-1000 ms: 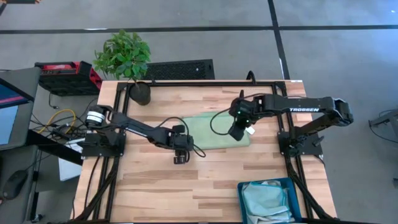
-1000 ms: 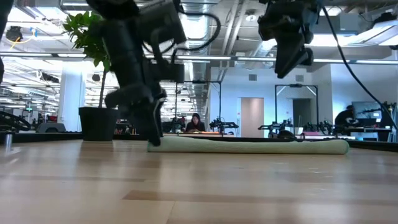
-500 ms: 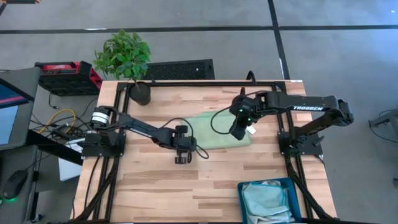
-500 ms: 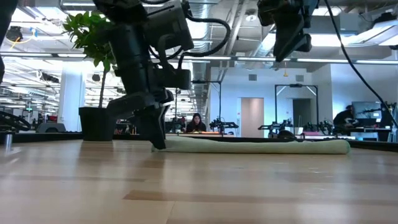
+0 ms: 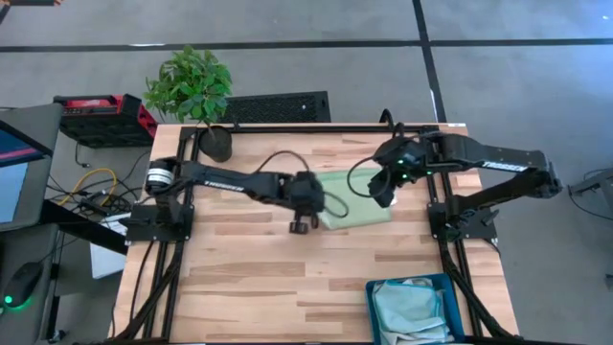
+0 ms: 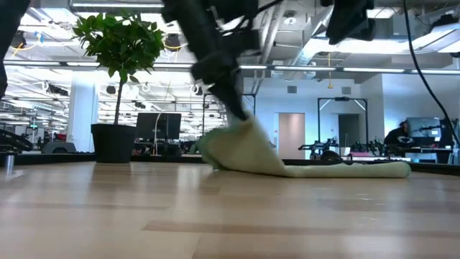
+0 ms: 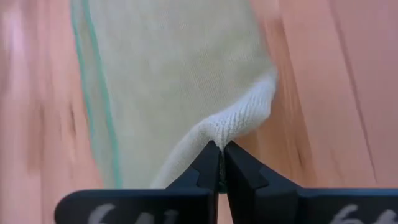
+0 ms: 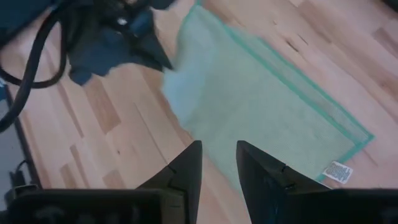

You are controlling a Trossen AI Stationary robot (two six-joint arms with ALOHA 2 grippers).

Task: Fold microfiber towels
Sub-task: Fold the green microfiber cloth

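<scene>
A light green microfiber towel [image 5: 356, 199] lies mid-table. Its left end [image 6: 248, 137] is raised, and the rest lies flat out to its right end [image 6: 392, 170]. My left gripper [image 5: 302, 226] is shut on that raised end. My right gripper [image 5: 387, 195] hangs open above the towel's right end, with nothing between its fingers [image 8: 186, 168]. The right wrist view shows the towel [image 8: 267, 99] below it, with a small white tag [image 8: 339, 171] at one corner. My left gripper pinches a bunched bit of the towel's left end [image 7: 227, 127] between its two fingers [image 7: 208, 165]; one layer or several, I cannot tell. The fingers slant down onto it from above. The held end is lifted clear and the cloth slopes down from it to the part on the table [image 6: 338, 170].
A teal bin [image 5: 372, 297] with more towels [image 5: 410, 309] in it stands at the near right edge. A potted plant [image 5: 206, 105] stands at the far left corner. Bare wood lies along the near side and on the left.
My left gripper has shut on the towel's left end, then gone up and toward the table's right edge. It has drawn that end off the table and over toward the right, while the right end stays flat. My right gripper has gone a little toward the right and far edges.
</scene>
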